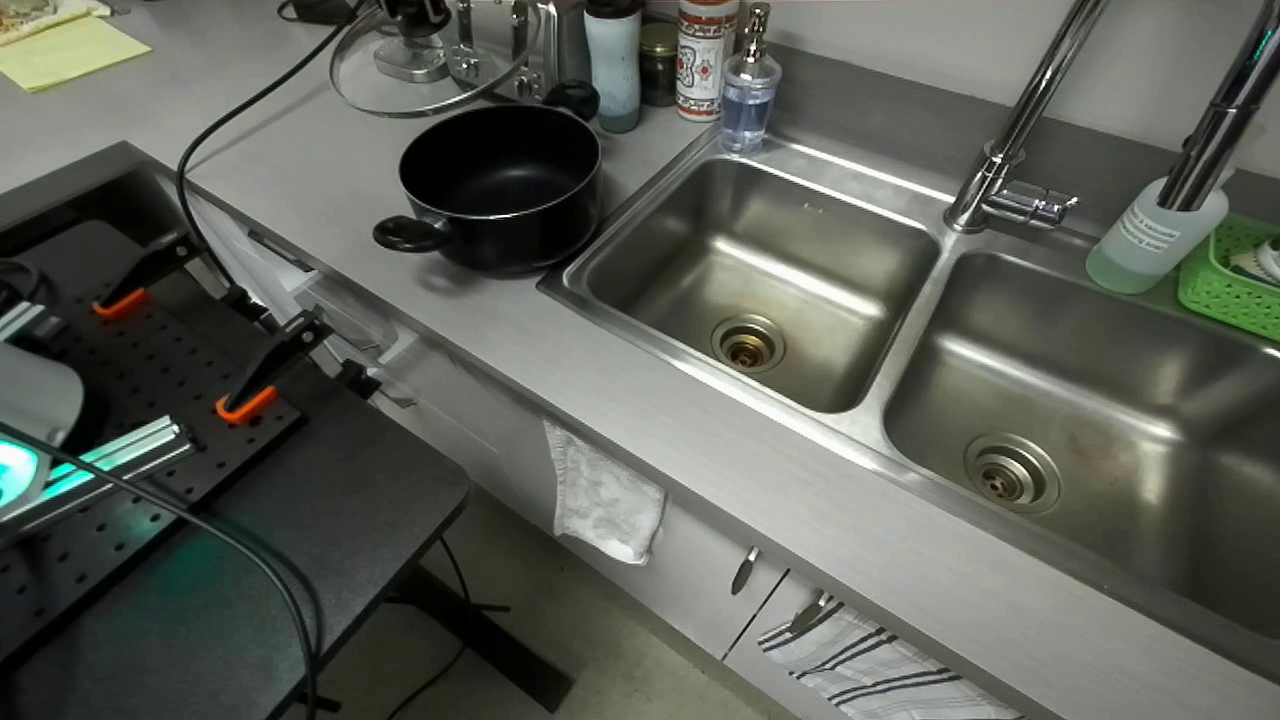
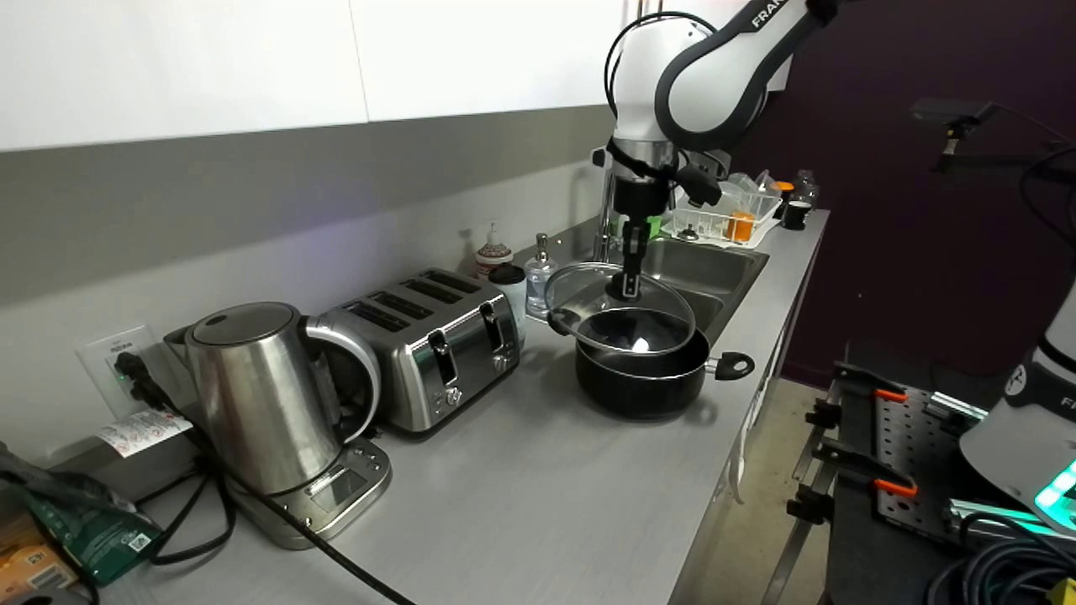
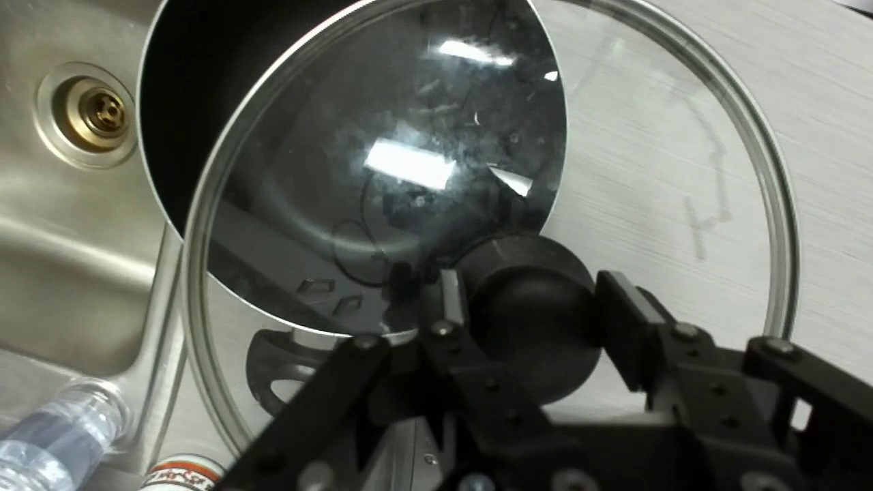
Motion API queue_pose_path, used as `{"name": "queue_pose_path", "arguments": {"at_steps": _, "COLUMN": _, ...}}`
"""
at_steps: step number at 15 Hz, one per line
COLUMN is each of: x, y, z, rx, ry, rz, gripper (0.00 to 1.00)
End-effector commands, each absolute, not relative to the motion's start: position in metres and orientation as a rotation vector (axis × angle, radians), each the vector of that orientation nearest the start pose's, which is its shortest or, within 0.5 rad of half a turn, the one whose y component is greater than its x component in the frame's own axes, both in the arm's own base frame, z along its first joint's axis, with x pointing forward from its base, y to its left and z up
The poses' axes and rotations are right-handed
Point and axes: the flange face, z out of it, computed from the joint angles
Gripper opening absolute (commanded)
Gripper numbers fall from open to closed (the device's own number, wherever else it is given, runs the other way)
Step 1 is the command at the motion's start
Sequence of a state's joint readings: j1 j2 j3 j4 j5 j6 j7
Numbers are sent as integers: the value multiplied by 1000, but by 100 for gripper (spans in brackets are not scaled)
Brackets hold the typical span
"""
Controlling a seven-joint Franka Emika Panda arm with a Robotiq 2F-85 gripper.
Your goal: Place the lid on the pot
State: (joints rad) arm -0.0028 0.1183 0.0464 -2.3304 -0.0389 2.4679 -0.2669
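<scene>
1. The pincer (image 3: 535, 307) is clasped on the dark knob (image 3: 535, 337) of the glass lid (image 2: 661, 319).
2. That lid hangs over the surface (image 2: 538, 512), above and apart from the black pot (image 1: 505, 190); in the wrist view it covers only part of the opening and overhangs the side away from the stainless sink (image 1: 902, 340).
3. Step in hand, as I judge it: lining up before setting down. Next calls for a shift toward the sink, perhaps slightly toward the front edge, then a level descent and letting go once seated.
4. The pot stands just beside the sink, its front handle (image 1: 410, 235) pointing to the front edge, its rear handle (image 1: 573, 98) to the back edge.
5. Along the back edge are a four-slot toaster (image 2: 423, 346), tumbler (image 1: 612, 75) and soap dispenser (image 1: 748, 105).
6. Likely hindrances: toaster or tumbler, should the lid drift backward; the rear handle, seen through the glass in the wrist view.
</scene>
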Motion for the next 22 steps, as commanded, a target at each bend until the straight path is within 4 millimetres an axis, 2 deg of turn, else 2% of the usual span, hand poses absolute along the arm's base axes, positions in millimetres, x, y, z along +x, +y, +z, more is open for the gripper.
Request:
{"name": "queue_pose_path", "arguments": {"at_steps": 1, "x": 518, "y": 8, "z": 294, "rx": -3120, "ry": -414, "rz": -14, "gripper": 24}}
{"name": "queue_pose_path", "arguments": {"at_steps": 13, "x": 516, "y": -33, "z": 265, "rx": -3078, "ry": -178, "rz": 50, "gripper": 24}}
{"name": "queue_pose_path", "arguments": {"at_steps": 22, "x": 523, "y": -58, "z": 245, "rx": -3024, "ry": -30, "rz": 97, "gripper": 24}}
